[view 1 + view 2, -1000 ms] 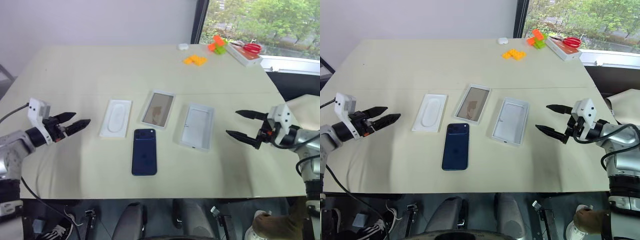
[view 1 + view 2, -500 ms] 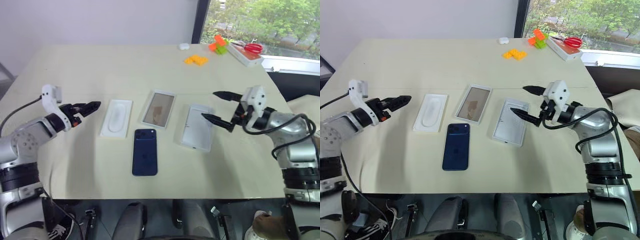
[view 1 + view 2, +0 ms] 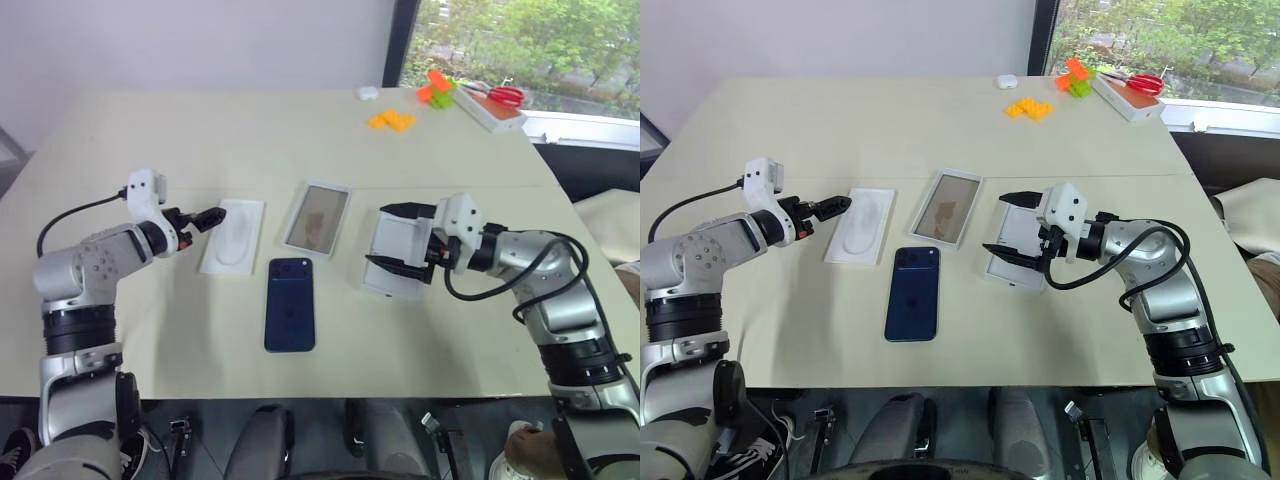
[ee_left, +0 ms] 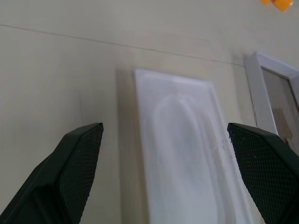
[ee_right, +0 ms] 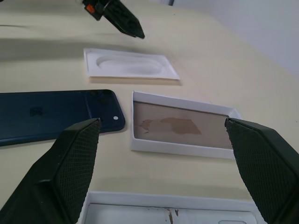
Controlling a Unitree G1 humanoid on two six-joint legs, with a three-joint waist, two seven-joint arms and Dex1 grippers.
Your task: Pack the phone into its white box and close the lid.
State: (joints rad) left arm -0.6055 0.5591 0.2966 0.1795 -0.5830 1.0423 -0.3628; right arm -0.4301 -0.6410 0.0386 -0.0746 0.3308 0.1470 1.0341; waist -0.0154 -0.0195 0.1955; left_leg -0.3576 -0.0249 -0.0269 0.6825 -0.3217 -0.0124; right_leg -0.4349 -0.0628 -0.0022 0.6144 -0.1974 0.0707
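The dark blue phone [image 3: 289,303] lies flat near the table's front, camera cluster at its far end. Behind it sits the white box [image 3: 317,215] with its tan floor showing. To the box's right lies the lid [image 3: 397,250], inside up. My right gripper [image 3: 378,236] hovers open over the lid's left part, one finger high and one low, with nothing between them; its wrist view looks over the lid [image 5: 168,212] at the box [image 5: 180,126] and phone [image 5: 56,114]. My left gripper [image 3: 210,219] is open at the left edge of a white insert [image 3: 233,235], holding nothing.
Orange blocks [image 3: 390,120], orange and green blocks [image 3: 434,88], red scissors on a white box [image 3: 495,100] and a small white object [image 3: 367,93] sit at the table's far right. Bare tabletop [image 3: 160,330] lies around the phone and along the front edge.
Both arms have swung inward. The right gripper came from the table's right side to over the lid; the left gripper moved right to the insert's edge. Both stayed open.
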